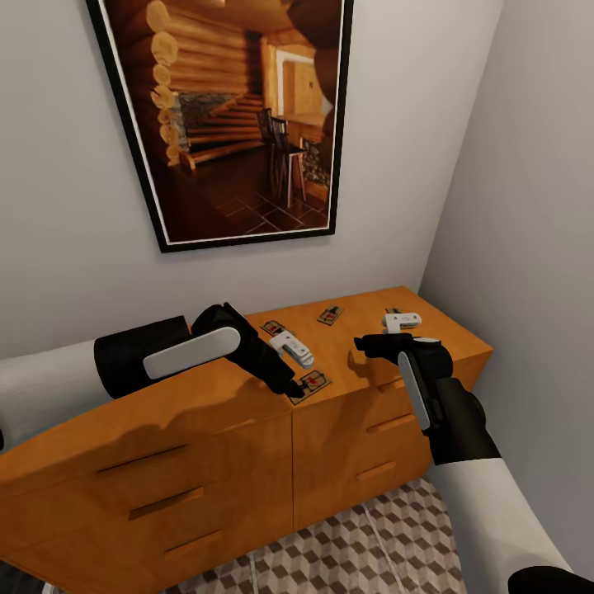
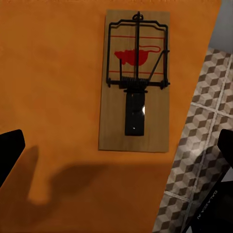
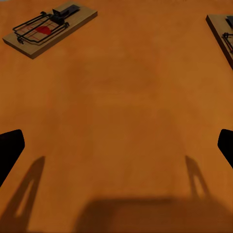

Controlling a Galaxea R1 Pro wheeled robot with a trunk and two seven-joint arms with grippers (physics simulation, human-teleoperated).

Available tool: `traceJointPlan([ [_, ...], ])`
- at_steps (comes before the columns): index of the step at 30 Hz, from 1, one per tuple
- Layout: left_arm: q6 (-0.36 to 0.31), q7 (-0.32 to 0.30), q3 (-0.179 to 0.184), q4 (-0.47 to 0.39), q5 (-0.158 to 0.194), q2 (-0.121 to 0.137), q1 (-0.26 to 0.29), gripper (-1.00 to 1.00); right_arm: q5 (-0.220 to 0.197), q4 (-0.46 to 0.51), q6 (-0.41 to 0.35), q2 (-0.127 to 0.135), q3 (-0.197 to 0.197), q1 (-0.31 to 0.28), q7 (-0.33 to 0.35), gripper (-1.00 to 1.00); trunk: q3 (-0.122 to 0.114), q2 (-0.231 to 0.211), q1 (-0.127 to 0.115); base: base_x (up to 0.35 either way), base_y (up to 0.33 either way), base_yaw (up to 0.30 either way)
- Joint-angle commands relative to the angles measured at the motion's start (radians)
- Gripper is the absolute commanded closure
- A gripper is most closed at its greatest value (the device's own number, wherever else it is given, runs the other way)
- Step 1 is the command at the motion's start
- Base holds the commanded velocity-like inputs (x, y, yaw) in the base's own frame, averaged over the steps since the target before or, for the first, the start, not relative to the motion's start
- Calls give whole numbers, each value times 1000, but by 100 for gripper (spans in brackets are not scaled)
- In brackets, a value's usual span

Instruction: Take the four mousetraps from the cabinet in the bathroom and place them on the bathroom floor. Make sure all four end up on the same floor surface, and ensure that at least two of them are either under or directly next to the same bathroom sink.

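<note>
The nearest mousetrap [image 2: 134, 82] lay flat at the cabinet top's [image 1: 206, 396] front edge, directly beneath the left gripper [image 1: 290, 385] — jaws apart, straddling its short width — while the right gripper [image 1: 360, 347], likewise spread, hovered farther off.

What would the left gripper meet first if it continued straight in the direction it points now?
Probably the mousetrap lying near the cabinet top's front edge; the open left gripper points down at it. Depth is unclear.
</note>
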State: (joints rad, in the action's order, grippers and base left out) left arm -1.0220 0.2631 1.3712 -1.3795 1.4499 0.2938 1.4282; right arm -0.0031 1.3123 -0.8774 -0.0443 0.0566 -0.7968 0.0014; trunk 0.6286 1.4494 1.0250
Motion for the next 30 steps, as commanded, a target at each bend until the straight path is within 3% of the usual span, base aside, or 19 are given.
traceJointPlan([
  [1, 0, 10, 2, -1, 10, 1, 1, -100, 0, 1, -5, 0, 0, -1, 0, -100, 1, 1, 0, 36, 0, 0],
  [12, 0, 9, 4, 7, 12, 2, 1, -100, 0, 1, -5, 0, 0, -1, 0, -100, 1, 1, 0, 162, 0, 0],
  [30, 2, 7, 8, 7, 13, -3, -6, -100, 0, 1, -5, 0, 0, -1, 0, -100, 1, 1, 0, 19, 0, 0],
])
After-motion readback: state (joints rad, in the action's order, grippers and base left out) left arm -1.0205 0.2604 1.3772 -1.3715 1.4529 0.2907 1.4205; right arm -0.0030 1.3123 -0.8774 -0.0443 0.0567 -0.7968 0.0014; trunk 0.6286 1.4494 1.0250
